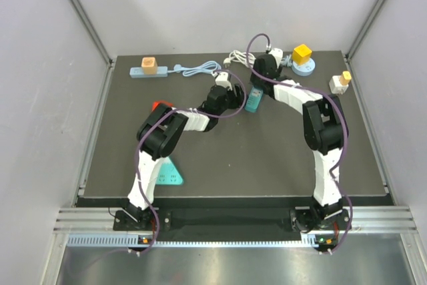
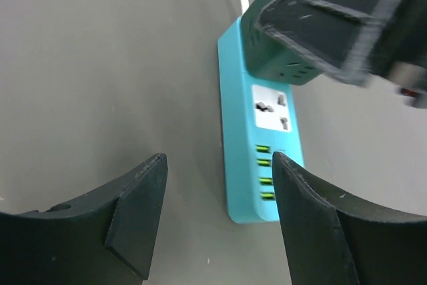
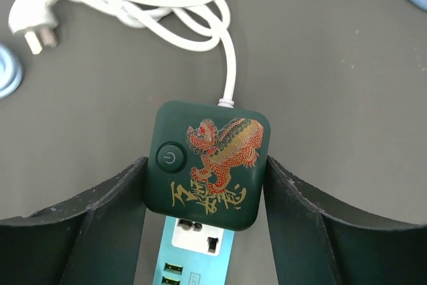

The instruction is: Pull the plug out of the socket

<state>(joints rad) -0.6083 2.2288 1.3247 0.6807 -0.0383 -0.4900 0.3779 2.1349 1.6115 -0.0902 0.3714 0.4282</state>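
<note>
Green plug (image 3: 207,158) sat in teal strip (image 3: 207,268) on bench (image 1: 267,158). Right pincer (image 3: 203,173) clenched on plug sides, likely for upward pull. Left pincer (image 2: 219,168) released, empty, hovered just left of strip, probably to pin it

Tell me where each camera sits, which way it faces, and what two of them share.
Top external: above and behind the bases, looking down at the dark table; left arm and right arm show.
Left wrist: left of the teal plastic power strip, facing it at a slant; its own open fingers show.
Right wrist: straight above the dark green square plug; its fingers grip it.
Shared: both wrist views show strip and plug.
</note>
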